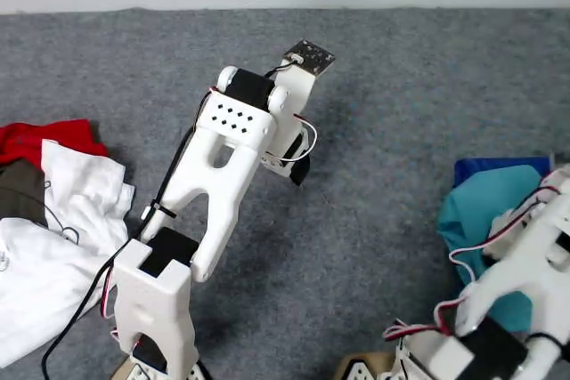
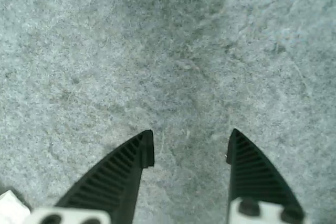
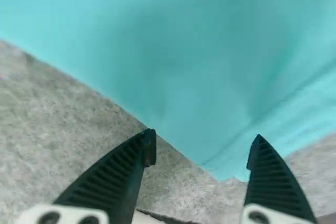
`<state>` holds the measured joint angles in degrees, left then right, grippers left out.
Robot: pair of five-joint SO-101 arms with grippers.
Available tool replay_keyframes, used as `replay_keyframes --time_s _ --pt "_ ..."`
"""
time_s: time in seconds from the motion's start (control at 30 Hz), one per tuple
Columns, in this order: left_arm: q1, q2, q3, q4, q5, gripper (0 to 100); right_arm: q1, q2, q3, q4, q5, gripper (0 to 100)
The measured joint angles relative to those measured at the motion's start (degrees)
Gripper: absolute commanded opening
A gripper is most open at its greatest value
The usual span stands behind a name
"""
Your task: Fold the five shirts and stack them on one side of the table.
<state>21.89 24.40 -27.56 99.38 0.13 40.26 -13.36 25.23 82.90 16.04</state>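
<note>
Left gripper [image 2: 191, 141]: jaws spread, nothing held, over the grey felt-like table cover [image 2: 157, 51]. Right gripper [image 3: 205, 136]: jaws spread, empty, over the edge of one smooth teal shirt [image 3: 199, 51]. The teal shirt lies on one blue shirt [image 1: 499, 168], right side. Heaped at left, crumpled: one white shirt [image 1: 53, 264], one red shirt [image 1: 44, 138], one dark brown shirt [image 1: 18, 189].

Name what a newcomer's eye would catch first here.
The white left arm stretches over the middle of the grey table, the left gripper open above bare felt. A rumpled pile of shirts, white, red and dark, lies at one edge; a teal shirt lies at the other, under the open right gripper.
</note>
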Motion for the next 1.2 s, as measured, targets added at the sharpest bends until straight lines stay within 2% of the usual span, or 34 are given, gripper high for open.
replay_keyframes --time_s 0.1,0.2,0.4,0.57,0.8,1.0,1.2 --pt "0.00 0.00 0.00 0.00 0.00 23 -2.46 -2.20 -4.48 -0.35 0.00 28.1" --pt "0.00 0.00 0.00 0.00 0.00 23 -6.77 -2.37 -5.80 -4.92 -1.14 28.1" --pt "0.00 0.00 0.00 0.00 0.00 23 -14.07 4.04 -5.19 -10.81 -3.34 28.1" --pt "0.00 0.00 0.00 0.00 0.00 23 -17.49 12.92 -1.49 -17.23 -3.34 28.1" --pt "0.00 0.00 0.00 0.00 0.00 23 -20.13 18.37 1.05 -18.81 -3.34 28.1" --pt "0.00 0.00 0.00 0.00 0.00 23 -20.22 12.66 2.29 -13.98 -3.34 28.1" --pt "0.00 0.00 0.00 0.00 0.00 23 -20.22 -2.99 2.29 -10.02 -3.34 28.1"
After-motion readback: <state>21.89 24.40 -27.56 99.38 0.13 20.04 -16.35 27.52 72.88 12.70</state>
